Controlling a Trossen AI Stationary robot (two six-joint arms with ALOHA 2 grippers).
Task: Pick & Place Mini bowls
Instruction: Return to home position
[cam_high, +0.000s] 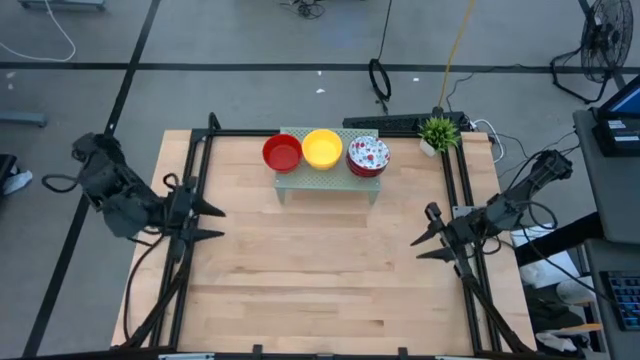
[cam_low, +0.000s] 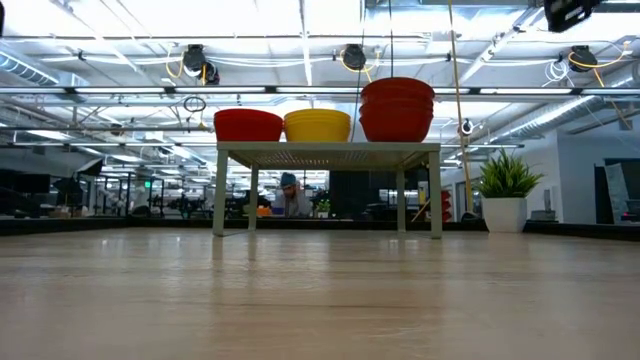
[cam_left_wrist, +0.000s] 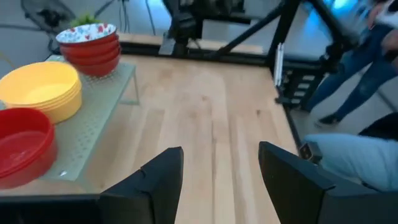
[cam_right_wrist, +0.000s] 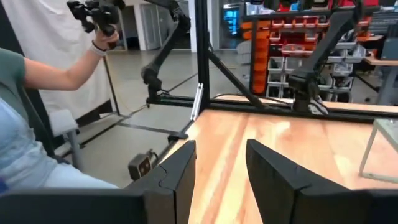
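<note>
Mini bowls (cam_high: 322, 149) atop rack (cam_high: 330, 183), far table (cam_high: 320, 270) edge.

We log the table (cam_high: 320, 280) as pale wood planks, smooth, with a satin sheen. At 12 o'clock, the rack (cam_high: 330, 182) is pale green perforated mesh, matt, metal-looking. Red bowls (cam_high: 282, 153), yellow bowls (cam_high: 322, 148) and speckled bowls (cam_high: 367, 155) are smooth, lightly glossy, plastic-like. Frame (cam_high: 245, 133): black matt metal. Left gripper (cam_left_wrist: 221, 152) and right gripper (cam_right_wrist: 221, 144): matt dark plastic.
</note>
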